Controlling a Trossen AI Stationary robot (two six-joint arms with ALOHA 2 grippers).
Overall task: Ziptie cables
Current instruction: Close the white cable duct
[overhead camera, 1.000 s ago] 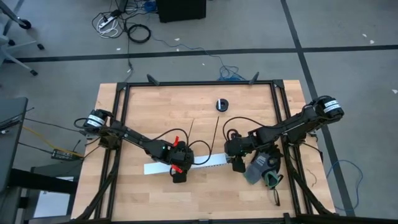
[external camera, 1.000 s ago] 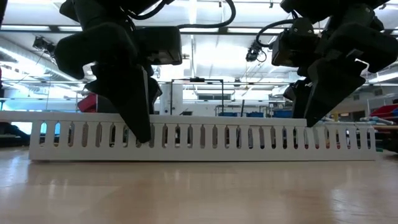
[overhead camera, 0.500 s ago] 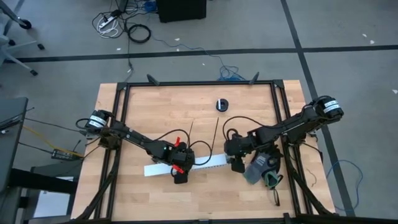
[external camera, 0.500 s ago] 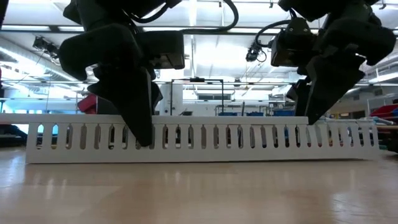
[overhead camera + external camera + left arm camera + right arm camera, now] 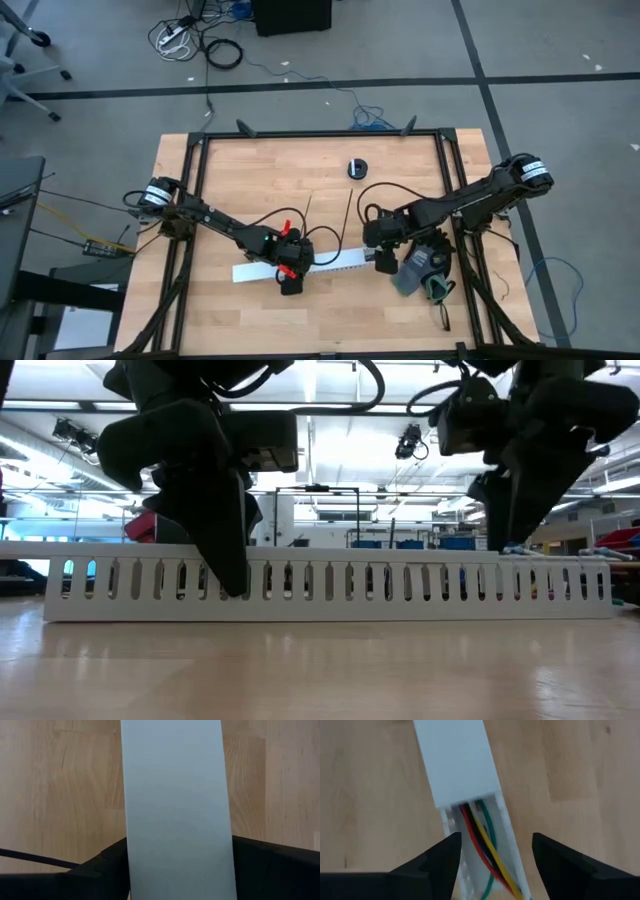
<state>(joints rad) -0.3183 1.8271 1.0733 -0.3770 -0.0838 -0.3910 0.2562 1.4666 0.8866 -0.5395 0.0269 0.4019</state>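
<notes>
High view: I am seeing the long white slotted channel (image 5: 298, 266) lying across the near half of the wooden table (image 5: 250, 180), with both arms bent down over it. The left gripper (image 5: 290, 280) is sitting astride the channel near its middle; in the left wrist view the white cover (image 5: 175, 805) is running between the two dark fingers (image 5: 105, 870), which are standing wide on either side of it and clasping it. The right gripper (image 5: 383, 262) is hanging at the channel's right end. In the right wrist view its fingers (image 5: 432, 865) are spread apart on either side of the channel, with wood showing between the right one and it, so it is holding nothing. The cables (image 5: 482, 845) are lying inside the channel, red, yellow, green and dark strands showing where the cover ends. Two thin black zipties (image 5: 346, 215) are lying on the wood beyond the channel, near each other but apart. A small black round object (image 5: 357, 168) is sitting farther back.
</notes>
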